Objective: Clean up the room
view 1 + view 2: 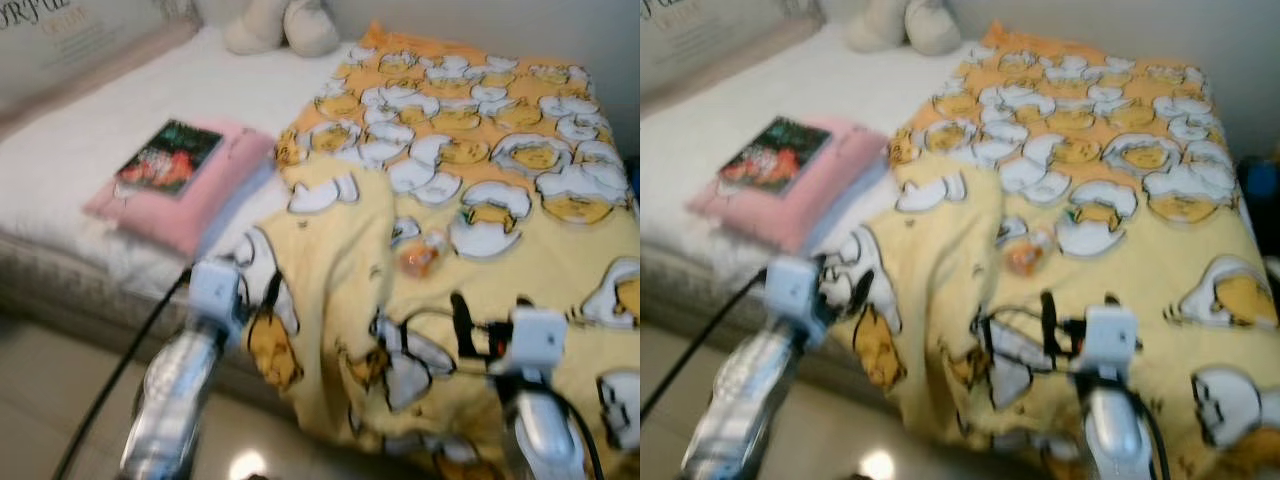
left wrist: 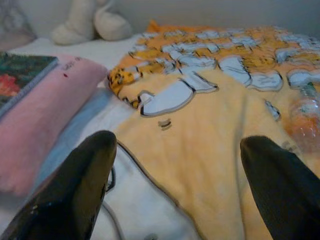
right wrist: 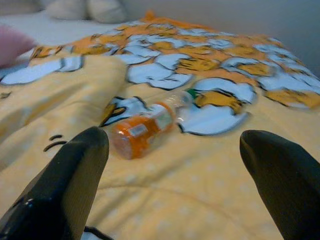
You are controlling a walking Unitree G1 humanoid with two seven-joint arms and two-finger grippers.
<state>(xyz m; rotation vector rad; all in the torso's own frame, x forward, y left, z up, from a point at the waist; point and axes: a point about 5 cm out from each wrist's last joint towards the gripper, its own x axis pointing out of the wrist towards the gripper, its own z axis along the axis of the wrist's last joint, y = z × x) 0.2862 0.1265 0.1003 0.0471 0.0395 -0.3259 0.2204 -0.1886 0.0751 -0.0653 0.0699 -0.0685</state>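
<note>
A clear plastic bottle with orange drink (image 3: pixel 145 131) lies on its side on the yellow cartoon-print blanket (image 1: pixel 520 240), also seen as the bottle (image 1: pixel 420 256) mid-bed. My right gripper (image 3: pixel 175 142) is open, low over the blanket, a short way in front of the bottle. My left gripper (image 2: pixel 177 145) is open too, near the bed's front edge where the blanket's folded corner meets the white sheet. A book (image 1: pixel 170 156) rests on a pink pillow (image 1: pixel 190 205) on the left of the bed.
A cream plush toy (image 1: pixel 282 25) sits at the head of the bed by the wall. The white mattress (image 1: pixel 90 140) stretches left of the blanket. Tiled floor (image 1: pixel 50 400) lies below the bed's front edge. Something blue (image 1: pixel 1260 182) stands at the bed's right.
</note>
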